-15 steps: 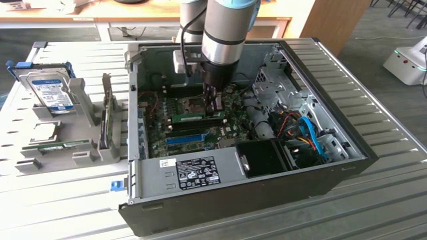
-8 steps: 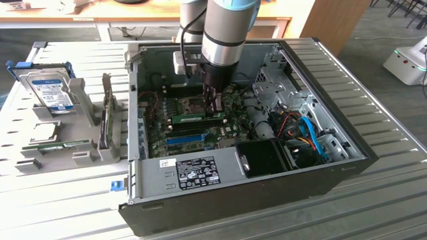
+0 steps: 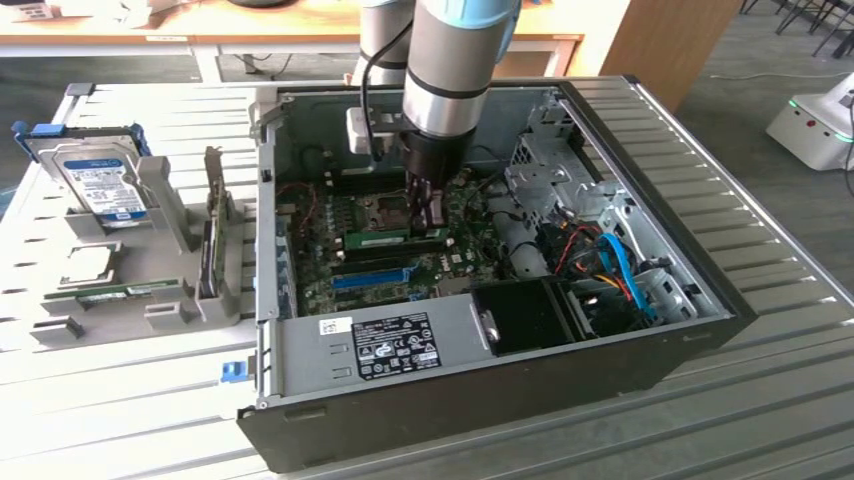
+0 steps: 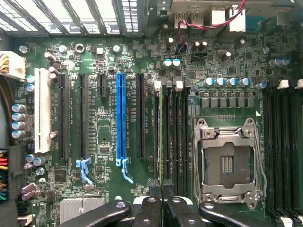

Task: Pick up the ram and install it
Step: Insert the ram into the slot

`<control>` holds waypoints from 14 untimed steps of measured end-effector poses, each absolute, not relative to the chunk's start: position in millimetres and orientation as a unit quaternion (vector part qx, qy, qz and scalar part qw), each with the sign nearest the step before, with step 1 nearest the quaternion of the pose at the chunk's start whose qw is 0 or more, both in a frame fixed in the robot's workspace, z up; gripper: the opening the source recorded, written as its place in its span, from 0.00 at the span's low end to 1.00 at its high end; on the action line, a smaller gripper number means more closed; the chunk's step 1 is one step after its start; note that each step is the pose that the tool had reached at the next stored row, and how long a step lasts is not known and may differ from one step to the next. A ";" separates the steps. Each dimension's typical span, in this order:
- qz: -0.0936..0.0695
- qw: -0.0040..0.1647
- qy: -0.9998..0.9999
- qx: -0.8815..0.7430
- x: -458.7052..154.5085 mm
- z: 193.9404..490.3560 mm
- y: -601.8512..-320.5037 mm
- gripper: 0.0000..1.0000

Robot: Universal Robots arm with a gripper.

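Tool [image 4: 161, 183] clenched on ram [image 3: 390, 238] near one end. The ram stands on edge along the memory slots [image 4: 174, 132], between blue slot [image 4: 121, 118] and processor socket [image 4: 227, 161]. Case [image 3: 561, 385] walls well apart from arm [image 3: 447, 60].

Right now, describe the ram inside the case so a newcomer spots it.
In the open computer case, find the motherboard. The ram is the thin green stick on edge between the CPU socket and the blue slot. Its neighbours are empty black slots.
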State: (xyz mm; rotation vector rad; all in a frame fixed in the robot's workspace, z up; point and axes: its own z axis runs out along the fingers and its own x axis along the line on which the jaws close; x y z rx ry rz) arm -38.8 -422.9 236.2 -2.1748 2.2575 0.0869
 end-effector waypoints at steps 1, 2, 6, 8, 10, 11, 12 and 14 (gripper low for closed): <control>0.028 0.003 0.720 -0.694 -38.7 235.4 -423.0 0.12; 0.028 0.003 0.720 -0.694 -38.8 234.7 -423.0 0.12; 0.028 0.003 0.720 -0.694 -38.8 234.1 -423.0 0.12; 0.028 0.003 0.720 -0.694 -38.5 234.0 -423.0 0.12; 0.028 0.003 0.720 -0.694 -38.5 233.9 -422.9 0.12; 0.028 0.003 0.720 -0.694 -38.4 233.3 -422.9 0.12; 0.028 0.003 0.720 -0.694 -38.4 232.6 -422.9 0.12; 0.028 0.003 0.720 -0.694 -38.4 231.3 -422.9 0.12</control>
